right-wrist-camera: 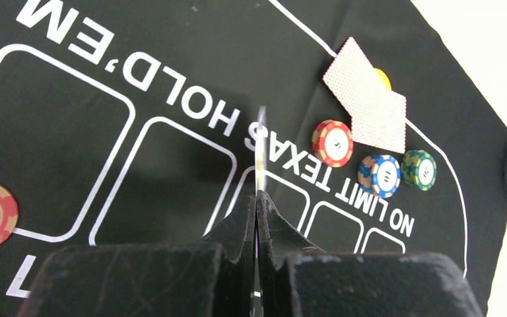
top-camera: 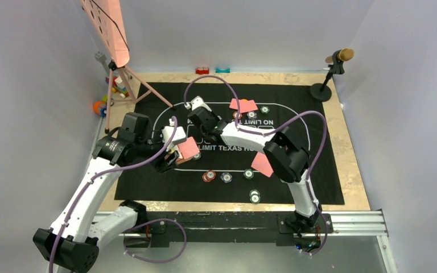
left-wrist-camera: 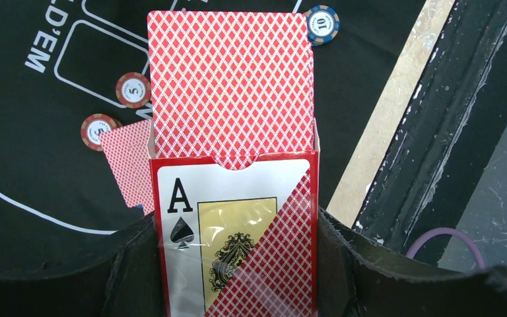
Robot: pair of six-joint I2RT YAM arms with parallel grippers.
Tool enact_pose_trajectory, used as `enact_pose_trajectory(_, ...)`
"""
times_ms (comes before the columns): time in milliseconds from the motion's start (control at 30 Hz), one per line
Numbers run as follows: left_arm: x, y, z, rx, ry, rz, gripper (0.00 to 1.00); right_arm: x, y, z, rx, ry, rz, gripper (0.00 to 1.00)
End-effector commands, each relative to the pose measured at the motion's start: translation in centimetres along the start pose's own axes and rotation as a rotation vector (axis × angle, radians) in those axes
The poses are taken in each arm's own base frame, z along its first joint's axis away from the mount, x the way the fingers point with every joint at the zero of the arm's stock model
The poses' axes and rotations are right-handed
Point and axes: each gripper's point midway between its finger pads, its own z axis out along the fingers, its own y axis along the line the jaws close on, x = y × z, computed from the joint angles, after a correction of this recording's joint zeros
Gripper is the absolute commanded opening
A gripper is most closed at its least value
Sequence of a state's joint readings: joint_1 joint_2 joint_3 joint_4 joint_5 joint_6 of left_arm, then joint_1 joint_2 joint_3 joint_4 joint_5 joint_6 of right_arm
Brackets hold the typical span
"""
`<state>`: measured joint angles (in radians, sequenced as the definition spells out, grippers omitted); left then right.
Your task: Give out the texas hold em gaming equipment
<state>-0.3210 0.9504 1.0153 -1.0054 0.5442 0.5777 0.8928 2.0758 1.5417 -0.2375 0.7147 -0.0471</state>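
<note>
Two cards lie on the mat, three chips just beside.

Overhead shot: a black mat printed NO LIMIT TEXAS HOLD'EM sits on a tan table. The left arm comes in from the lower left, and the left gripper is clamped on a pinkish-red card pack over the mat's left part. The right arm folds across from the right, its right gripper just beyond the pack, too small to read. Two loose cards overlap on the far side with far chips beside them. A single card lies by the right elbow. On the near side are red chips, a blue chip, a green chip and a green stack. A pink board on a tripod and some toy blocks are back left, with a microphone back right.
</note>
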Motion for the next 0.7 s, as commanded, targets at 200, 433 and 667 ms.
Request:
enact_pose_trajectory(200, -0.7, -0.2, -0.2, 0.014, -0.032, 0.01, 0.0, 0.6, 5.2, -0.3, -0.086, -0.02, -0.042, 0.0)
enact_pose_trajectory(433, -0.8, -0.1, 0.0, 0.021, -0.031, 0.006, 0.0, 2.1, 7.3, -0.4, -0.165, 0.01, -0.042, 0.0)
enact_pose_trajectory(667, -1.0, 0.0, 0.0, 0.026, -0.029, 0.003, 0.0, 3.7, 10.7, -1.1, -0.333, 0.061, 0.047, 0.09)
